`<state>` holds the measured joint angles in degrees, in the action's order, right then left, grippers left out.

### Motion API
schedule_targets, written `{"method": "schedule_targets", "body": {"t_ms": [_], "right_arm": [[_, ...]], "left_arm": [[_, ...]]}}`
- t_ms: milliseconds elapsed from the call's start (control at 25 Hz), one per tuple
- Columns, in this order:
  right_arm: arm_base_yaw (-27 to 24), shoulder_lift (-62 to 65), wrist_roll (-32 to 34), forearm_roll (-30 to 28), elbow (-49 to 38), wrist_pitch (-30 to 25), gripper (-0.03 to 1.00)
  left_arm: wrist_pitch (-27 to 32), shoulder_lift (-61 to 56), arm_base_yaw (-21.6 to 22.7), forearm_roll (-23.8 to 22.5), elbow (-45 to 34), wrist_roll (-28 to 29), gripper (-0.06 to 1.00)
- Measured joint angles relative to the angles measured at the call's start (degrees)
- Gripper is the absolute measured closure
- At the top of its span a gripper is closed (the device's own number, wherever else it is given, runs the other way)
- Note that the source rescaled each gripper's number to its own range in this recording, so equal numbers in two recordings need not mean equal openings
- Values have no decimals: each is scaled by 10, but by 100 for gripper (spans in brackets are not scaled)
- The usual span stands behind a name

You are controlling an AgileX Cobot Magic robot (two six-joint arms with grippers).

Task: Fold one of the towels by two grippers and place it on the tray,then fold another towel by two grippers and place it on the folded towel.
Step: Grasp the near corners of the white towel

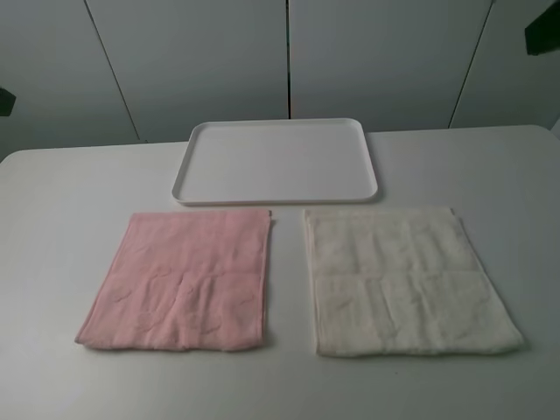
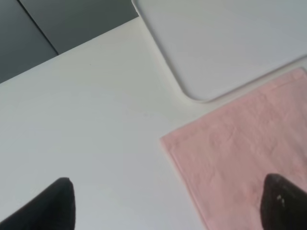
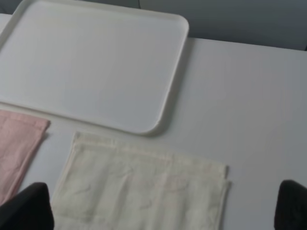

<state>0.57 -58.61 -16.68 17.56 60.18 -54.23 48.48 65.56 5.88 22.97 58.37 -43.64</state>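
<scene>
Hardly anything of the two arms shows from the high camera, only dark scraps at the picture's margins, too little to make out. Each wrist camera catches no more than its own black fingertips. The left gripper hangs with its jaws spread wide and nothing between them, one tip over bare table and the other over the pale pink towel, which that view cuts off. The right gripper is likewise splayed wide and empty above the cream-white towel, its near part out of that frame. Neither gripper touches cloth. Both towels lie flat and unfolded side by side toward the table's near edge, pink left, cream-white right, with a narrow gap between them. The white tray sits bare at the middle of the far edge, its near rim just beside the towels' far hems.
</scene>
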Motion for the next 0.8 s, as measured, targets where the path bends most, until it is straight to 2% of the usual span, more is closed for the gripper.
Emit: {"method": "schedule_targets", "body": {"t_ms": [80,240,520,800], "right_arm": [[0,-35,-5,10,15,-4,-3],[-4,-95,-8,14,36,-22,-3],[-51,-116,-15,14,40,-38,-3],[-56,-116,-19,5,40,-82,-3]], "left_arm": [[1,33,-31,-23,21,2,-6],[12,97,-113,-73,61,46,-6],[19,218,-283,-102,96,69,-6],[29,351,-467,-177,142,96,-6]]}}
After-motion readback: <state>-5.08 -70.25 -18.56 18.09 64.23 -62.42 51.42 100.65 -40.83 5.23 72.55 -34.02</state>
